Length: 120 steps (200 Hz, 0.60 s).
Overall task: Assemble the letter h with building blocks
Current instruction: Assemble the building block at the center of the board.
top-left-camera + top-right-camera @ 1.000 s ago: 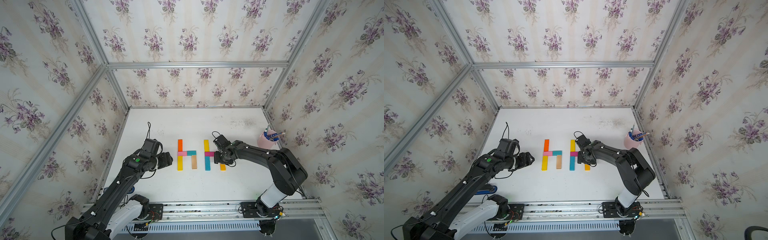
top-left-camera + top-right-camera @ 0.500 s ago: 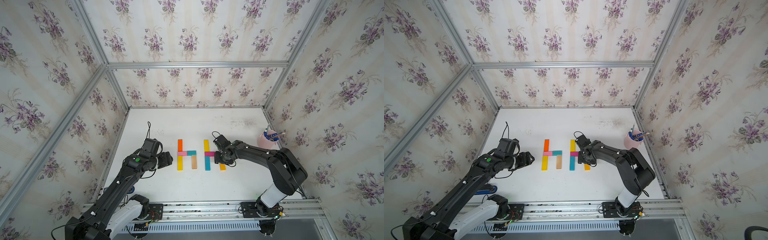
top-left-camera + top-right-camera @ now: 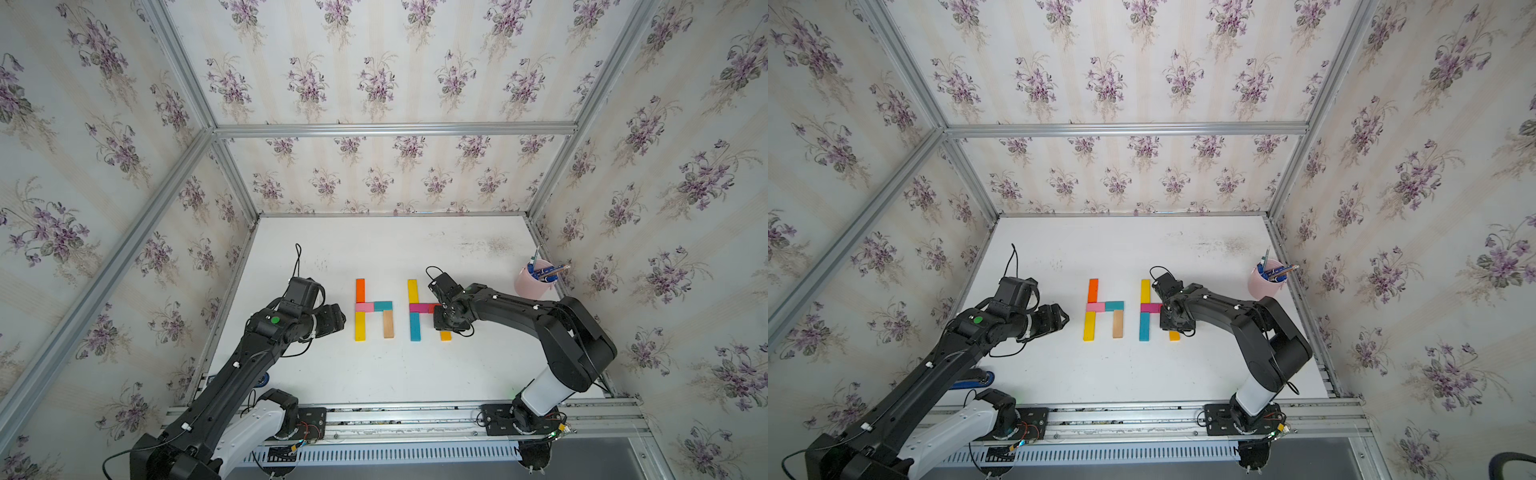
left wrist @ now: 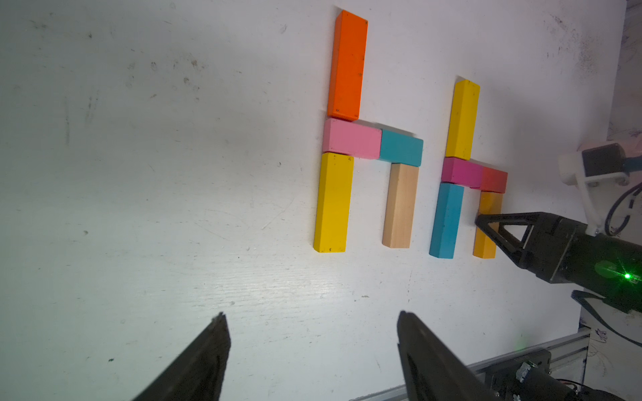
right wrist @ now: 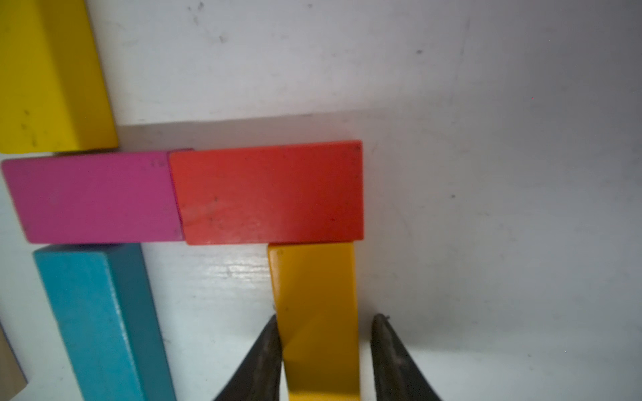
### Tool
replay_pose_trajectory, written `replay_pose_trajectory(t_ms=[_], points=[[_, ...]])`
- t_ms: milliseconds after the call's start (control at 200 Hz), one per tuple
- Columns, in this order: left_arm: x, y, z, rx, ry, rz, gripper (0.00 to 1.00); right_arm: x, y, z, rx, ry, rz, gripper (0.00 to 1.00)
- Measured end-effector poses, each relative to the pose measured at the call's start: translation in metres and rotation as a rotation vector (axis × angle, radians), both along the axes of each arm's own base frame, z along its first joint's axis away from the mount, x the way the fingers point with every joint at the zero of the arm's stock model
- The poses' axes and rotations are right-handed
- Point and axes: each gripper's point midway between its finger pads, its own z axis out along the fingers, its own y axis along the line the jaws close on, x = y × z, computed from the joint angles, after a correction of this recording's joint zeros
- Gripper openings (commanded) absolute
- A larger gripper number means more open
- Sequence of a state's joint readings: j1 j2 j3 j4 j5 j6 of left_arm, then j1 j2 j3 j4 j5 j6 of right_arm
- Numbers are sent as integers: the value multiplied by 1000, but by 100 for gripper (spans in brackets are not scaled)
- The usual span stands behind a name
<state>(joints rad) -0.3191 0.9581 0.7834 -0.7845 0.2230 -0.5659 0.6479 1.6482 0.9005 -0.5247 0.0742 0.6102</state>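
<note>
Nothing much has shifted since a second ago: both my arms sit where they were, with my right claw (image 5: 326, 317) low over the amber block (image 5: 312, 277). Its jaws straddle that block narrowly, one finger (image 5: 267, 347) touching its side and the other just off it, so nothing is clamped. The amber block lies flat on the counter (image 3: 374, 374), its end against the red block (image 5: 271, 192), which butts the magenta block (image 5: 93, 198). A yellow block (image 5: 48, 76) and a blue block (image 5: 93, 312) form the stem. My left claw (image 4: 311, 313) hangs wide open and empty near the other h, the one with the orange block (image 4: 348, 66).
</note>
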Motion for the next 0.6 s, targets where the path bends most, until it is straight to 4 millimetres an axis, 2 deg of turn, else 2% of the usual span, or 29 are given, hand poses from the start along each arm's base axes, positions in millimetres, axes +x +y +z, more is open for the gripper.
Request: replay_pose_trajectory(t_ms=[260, 435, 599], points=[[-1, 0, -2, 1, 4, 0, 78, 0, -1, 0, -4, -2, -2, 38], [-1, 1, -2, 0, 1, 1, 78, 2, 0, 0, -2, -2, -3, 45], [-1, 1, -1, 0, 1, 1, 78, 5, 3, 1, -3, -2, 5, 45]])
